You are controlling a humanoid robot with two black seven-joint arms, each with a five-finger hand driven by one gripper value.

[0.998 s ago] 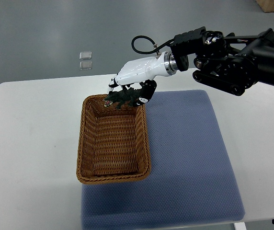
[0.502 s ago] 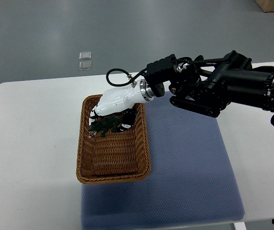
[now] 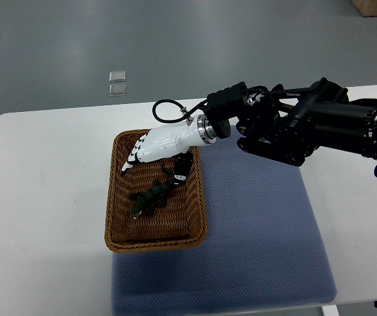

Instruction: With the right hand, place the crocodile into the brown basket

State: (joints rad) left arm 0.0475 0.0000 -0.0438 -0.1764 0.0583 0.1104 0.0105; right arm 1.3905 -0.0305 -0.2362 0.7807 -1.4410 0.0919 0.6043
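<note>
Crocodile: the little dark green crocodile lies flat on the floor of the basket, near the middle. Nothing holds it.
Basket: the brown basket is woven and has four sides. It sits partly on the blue mat and partly on the white tabletop.
Right hand: the white right hand hangs over the far end of the basket, just above the crocodile. Its fingers are spread out and loose, and it holds nothing.
Right arm: the big black arm comes in from the right side, over the mat.
Left arm: it does not show at all.
What is done: the crocodile is inside the brown basket, so the main job looks finished.
What is left: I think the hand only needs to lift up and move away from the basket without bumping the side.
Other things: two small clear squares lie on the grey floor past the tabletop.
Writing: I can see no words, names or labels on anything.
</note>
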